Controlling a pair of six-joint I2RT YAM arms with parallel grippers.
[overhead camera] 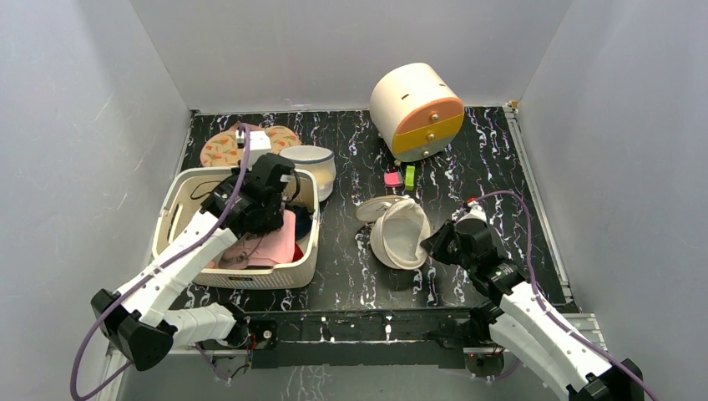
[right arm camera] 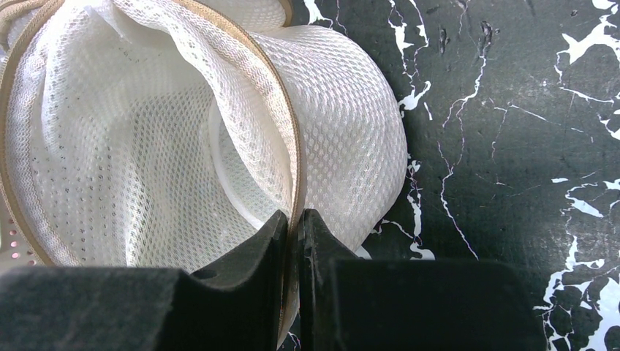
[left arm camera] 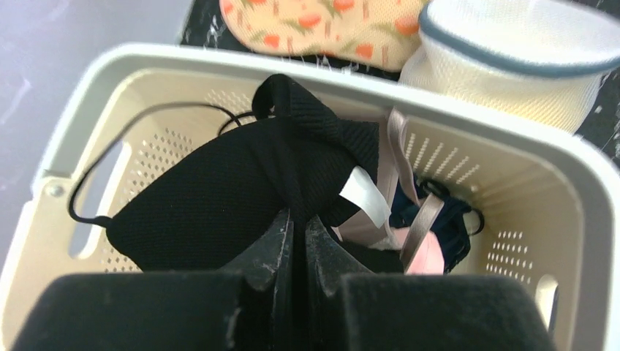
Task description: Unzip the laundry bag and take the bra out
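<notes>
While my left jaws are pressed together on a fold of the black bra (left arm camera: 219, 197), it hangs from them over the cream basket (left arm camera: 512, 139), its thin strap looping to the left and a white tag showing beside the pinch. Under it lie a pink cloth (overhead camera: 280, 242) and some dark fabric. The basket's perforated walls stand on every side of these jaws. The white tub with a dark rim (left arm camera: 512, 66) sits just past the far right corner, and the floral pouch (left arm camera: 322, 25) lies flat to the left of that, behind the basket.

My right jaws are nearly shut, gripping the tan-bound rim of the laundry bag (right arm camera: 343, 124). The bag stands upright in the middle of the tabletop (right arm camera: 512, 146), its mouth gaping upward. Its cream-white mesh wall sags inward, and the inside shows only more mesh and a paler round base. The round top flap (overhead camera: 376, 207) lies unzipped and folded back from the rim, touching the mouth on the far side.

Black marbled surface runs on from the bag to my right as far as the raised metal edge (overhead camera: 534, 200). A pink block (overhead camera: 391, 179) and a green one (overhead camera: 410, 175) sit near the flap. The cream-and-orange drawer drum (overhead camera: 422, 109) stands well apart at the back wall.
</notes>
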